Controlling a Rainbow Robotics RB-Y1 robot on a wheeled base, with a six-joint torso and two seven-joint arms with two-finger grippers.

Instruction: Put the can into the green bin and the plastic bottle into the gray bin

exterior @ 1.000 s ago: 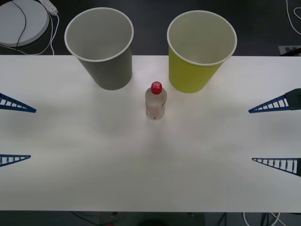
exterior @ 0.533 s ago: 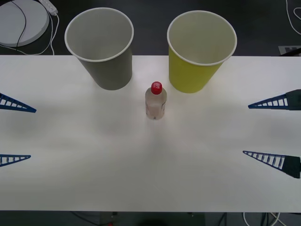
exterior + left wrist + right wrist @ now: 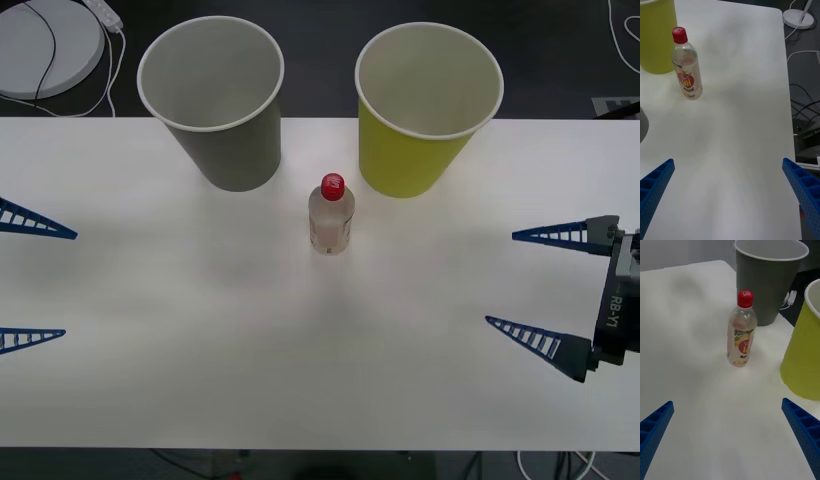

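Front view on my console places the plastic bottle [image 3: 331, 214] upright on the white table [image 3: 200, 380], just in front of the gap between the gray bin [image 3: 213, 98] and the green bin [image 3: 428, 107], touching neither. I see a clear body, a red screw cap and a red-and-white label band. Both bins stand upright near the table's far edge, each with a white rim and pale inside.

From the right wrist view I get the bottle's label side: a red panel with yellow lettering that I cannot read, and small white characters embossed on the cap. The left wrist view shows the opposite label face, also red with pale lettering, illegible to me. It also shows the table's edge, with cables [image 3: 801, 93] and a white round base [image 3: 799, 18] on the floor beyond it.

My right gripper [image 3: 527, 288] sits near the table's right edge, fingers spread wide, holding nothing; its housing reads "RB-Y1". My left gripper [image 3: 33, 283] rests at the left edge, likewise spread and empty. Both are well apart from the bottle.
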